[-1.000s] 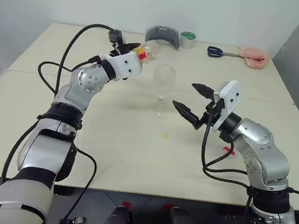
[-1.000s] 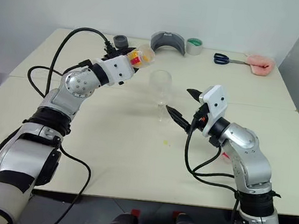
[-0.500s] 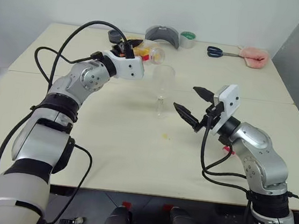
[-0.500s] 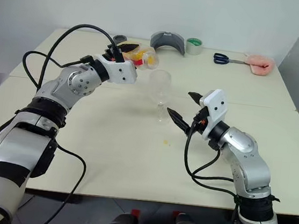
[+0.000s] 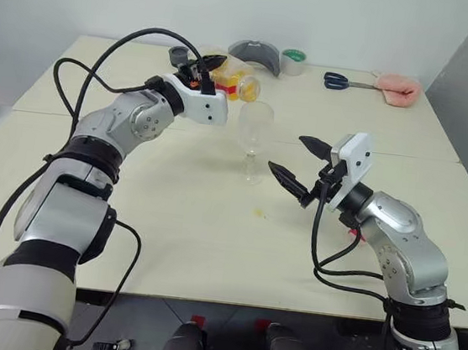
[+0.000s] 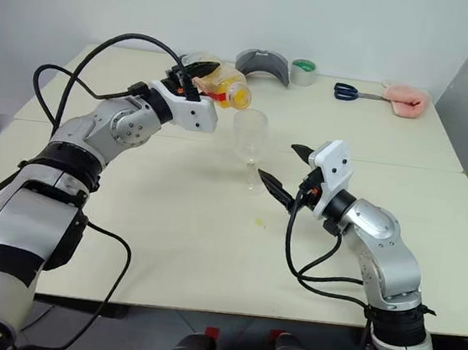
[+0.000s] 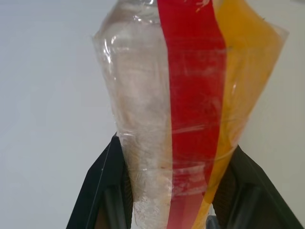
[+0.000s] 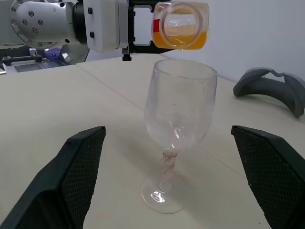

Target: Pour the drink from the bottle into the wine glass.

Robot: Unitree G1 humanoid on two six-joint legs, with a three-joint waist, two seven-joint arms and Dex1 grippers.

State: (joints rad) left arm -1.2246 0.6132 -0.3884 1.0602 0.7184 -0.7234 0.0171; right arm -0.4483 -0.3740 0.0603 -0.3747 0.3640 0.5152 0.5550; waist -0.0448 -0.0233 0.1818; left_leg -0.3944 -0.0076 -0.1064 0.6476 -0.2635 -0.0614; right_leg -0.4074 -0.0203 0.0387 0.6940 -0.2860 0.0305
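My left gripper (image 5: 214,65) is shut on the bottle (image 5: 233,82), a clear one with a red strip. It holds the bottle on its side above the table, and the bottle's end hangs just over the rim of the wine glass (image 5: 255,139). The orange drink (image 8: 181,41) lies along the bottle's lower side. The glass stands upright on the table and its bowl (image 8: 179,112) looks empty. My right gripper (image 5: 287,153) is open just right of the glass stem, one finger on each side of it in the right wrist view, touching nothing.
Along the table's far edge lie a grey curved piece (image 5: 256,55), a tape roll (image 5: 293,61), scissors (image 5: 342,82), a pink cloth (image 5: 396,88) and a small grey roll (image 5: 178,53). A small yellow spot (image 5: 257,213) marks the table in front of the glass.
My left wrist has rolled and tipped the bottle further over, bringing its end above the glass rim. The right arm has stayed still.
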